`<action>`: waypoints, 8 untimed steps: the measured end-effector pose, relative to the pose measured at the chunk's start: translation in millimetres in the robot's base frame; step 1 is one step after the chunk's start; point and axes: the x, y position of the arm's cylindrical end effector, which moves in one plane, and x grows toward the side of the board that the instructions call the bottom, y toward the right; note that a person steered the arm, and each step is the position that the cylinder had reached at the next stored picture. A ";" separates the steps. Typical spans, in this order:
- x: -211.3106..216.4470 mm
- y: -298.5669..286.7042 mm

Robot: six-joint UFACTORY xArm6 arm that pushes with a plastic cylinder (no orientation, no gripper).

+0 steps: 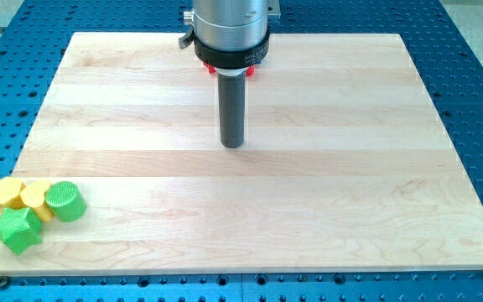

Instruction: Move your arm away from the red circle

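Observation:
My tip [233, 144] rests on the wooden board [325, 168] a little above its middle. Just behind the rod, under the arm's metal body, small bits of something red [210, 67] show at the view's top. Most of it is hidden, so I cannot tell its shape. The tip stands a short way below that red thing in the view and does not touch any block that shows.
A tight cluster sits at the board's bottom left corner: a yellow block [7, 193], a second yellow block [36, 198], a green circle [65, 201] and a green block [15, 229]. Blue perforated table surrounds the board.

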 end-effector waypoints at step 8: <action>24.3 67.0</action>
